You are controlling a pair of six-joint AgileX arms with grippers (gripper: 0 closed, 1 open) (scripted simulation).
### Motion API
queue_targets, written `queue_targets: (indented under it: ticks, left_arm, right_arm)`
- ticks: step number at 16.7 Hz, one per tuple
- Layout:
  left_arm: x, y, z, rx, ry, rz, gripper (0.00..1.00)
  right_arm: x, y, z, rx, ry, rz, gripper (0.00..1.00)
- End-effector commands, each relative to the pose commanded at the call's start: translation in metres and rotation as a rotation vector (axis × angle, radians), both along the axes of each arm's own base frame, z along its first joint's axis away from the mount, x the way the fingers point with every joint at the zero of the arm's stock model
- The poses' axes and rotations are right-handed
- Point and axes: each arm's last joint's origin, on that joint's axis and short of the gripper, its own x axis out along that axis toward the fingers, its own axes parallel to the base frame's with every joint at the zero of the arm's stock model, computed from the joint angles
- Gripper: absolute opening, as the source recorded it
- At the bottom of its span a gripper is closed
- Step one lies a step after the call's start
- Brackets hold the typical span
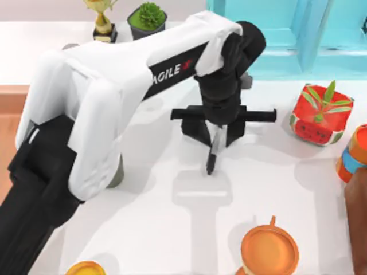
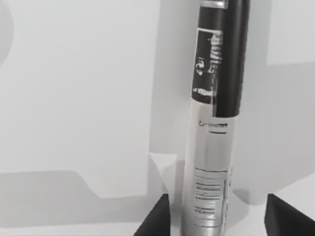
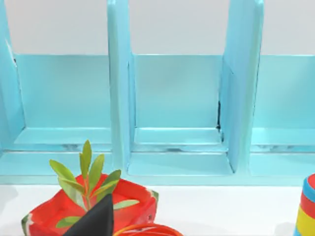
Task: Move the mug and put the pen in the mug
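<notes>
top view: the pen (image 1: 213, 153) lies flat on the white table (image 1: 143, 223), near the table's middle, between the open fingers of the left gripper (image 1: 215, 133); the gripper's shadow falls on the table just below. left wrist view: the pen (image 2: 214, 118) runs lengthwise between the two dark fingertips (image 2: 157, 220), black upper half, silver printed barrel, jaws open around it. mug partly hidden under the left arm (image 1: 109, 97), a grey edge (image 1: 117, 172) visible at table's left. orange cup (image 1: 269, 251) toward the near edge, watermelon planter (image 1: 320, 114) at right, blue shelf (image 1: 287, 31) behind. right gripper's finger state: cannot tell.
</notes>
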Motion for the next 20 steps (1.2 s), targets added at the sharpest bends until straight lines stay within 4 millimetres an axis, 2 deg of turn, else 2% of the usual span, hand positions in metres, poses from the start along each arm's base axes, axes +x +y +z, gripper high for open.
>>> queue_targets:
  ticks: [1, 2, 5, 8, 11, 13, 15, 20]
  left_arm:
    - [0.000, 0.000, 0.000, 0.000, 0.000, 0.000, 0.00]
    - [0.001, 0.012, 0.033, 0.023, -0.053, -0.018, 0.00]
    - [-0.007, 0.011, 0.043, 0.025, -0.048, -0.014, 0.00]
    - [-0.032, 0.009, 0.073, 0.024, -0.047, -0.008, 0.00]
    - [-0.065, 0.010, 0.110, 0.016, -0.058, -0.011, 0.00]
    - [-0.086, 0.012, 0.126, 0.017, -0.059, -0.014, 0.00]
    - [-0.097, 0.013, 0.133, 0.022, -0.053, -0.017, 0.00]
    - [-0.096, 0.014, 0.133, 0.021, -0.054, -0.015, 0.00]
  right_arm:
    - [0.000, 0.000, 0.000, 0.000, 0.000, 0.000, 1.00]
    - [0.000, 0.000, 0.000, 0.000, 0.000, 0.000, 1.00]
    - [0.000, 0.000, 0.000, 0.000, 0.000, 0.000, 1.00]
    - [0.000, 0.000, 0.000, 0.000, 0.000, 0.000, 1.00]
    - [0.000, 0.000, 0.000, 0.000, 0.000, 0.000, 1.00]
    - [0.000, 0.000, 0.000, 0.000, 0.000, 0.000, 1.00]
    - [0.000, 0.000, 0.000, 0.000, 0.000, 0.000, 1.00]
    - [0.000, 0.000, 0.000, 0.000, 0.000, 0.000, 1.00]
